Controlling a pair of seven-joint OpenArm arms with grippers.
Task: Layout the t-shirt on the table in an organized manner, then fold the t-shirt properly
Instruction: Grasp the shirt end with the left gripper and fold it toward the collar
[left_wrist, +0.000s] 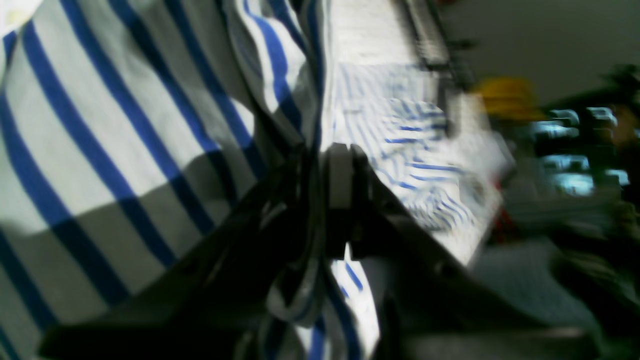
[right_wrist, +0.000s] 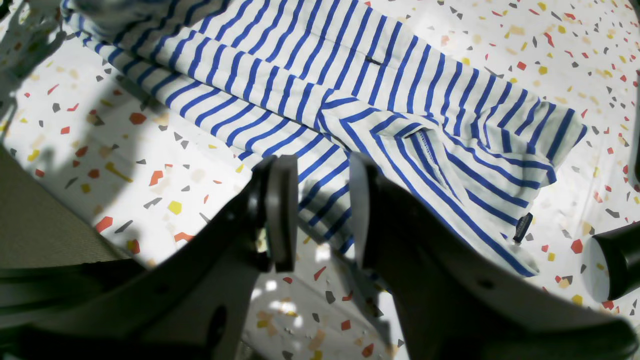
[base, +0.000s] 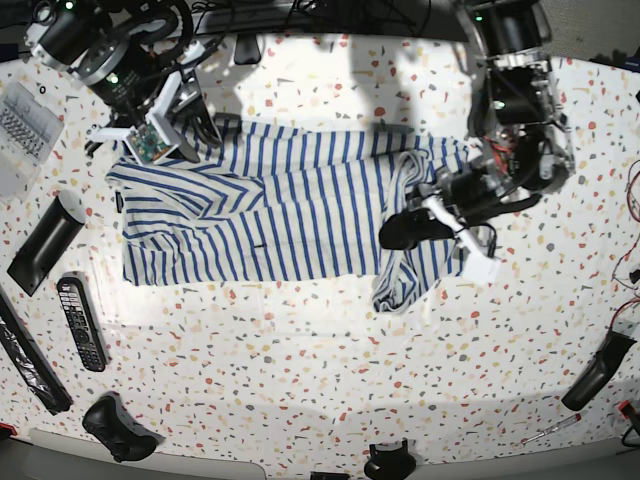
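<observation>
t-shirt (base: 290, 215): spread across the far half of the tabletop (base: 330, 370), one end bunched and lifted.
left gripper (left_wrist: 325, 175): my jaws are pinched tight on a fold of stripes, raising that end so it can drape flat.
right gripper (right_wrist: 322, 200): jaws part-open, empty, hovering over the sleeve near the left edge.
hidden: my left view is blurred; the lifted end hides which part I hold.

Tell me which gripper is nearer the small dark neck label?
Right. The right gripper hovers open beside the small dark neck label; the left gripper grips the striped t-shirt's far end.
</observation>
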